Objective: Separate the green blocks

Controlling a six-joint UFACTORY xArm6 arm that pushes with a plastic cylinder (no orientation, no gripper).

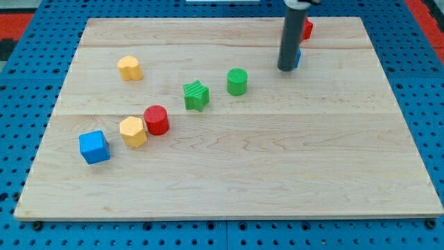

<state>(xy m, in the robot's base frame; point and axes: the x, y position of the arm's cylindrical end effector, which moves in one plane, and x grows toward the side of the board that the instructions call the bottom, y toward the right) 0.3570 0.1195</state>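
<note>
A green star block (196,95) and a green cylinder (237,81) stand close together near the board's middle, a small gap between them, the cylinder up and to the right. My tip (286,69) rests on the board to the right of and slightly above the green cylinder, about a block's width or more away from it. The rod hides most of a blue block (298,57) and part of a red block (306,29) behind it.
A yellow block (130,68) sits at the upper left. A red cylinder (156,119), a yellow hexagonal block (132,131) and a blue cube (94,147) form a line at the lower left. The wooden board (277,167) lies on a blue pegboard.
</note>
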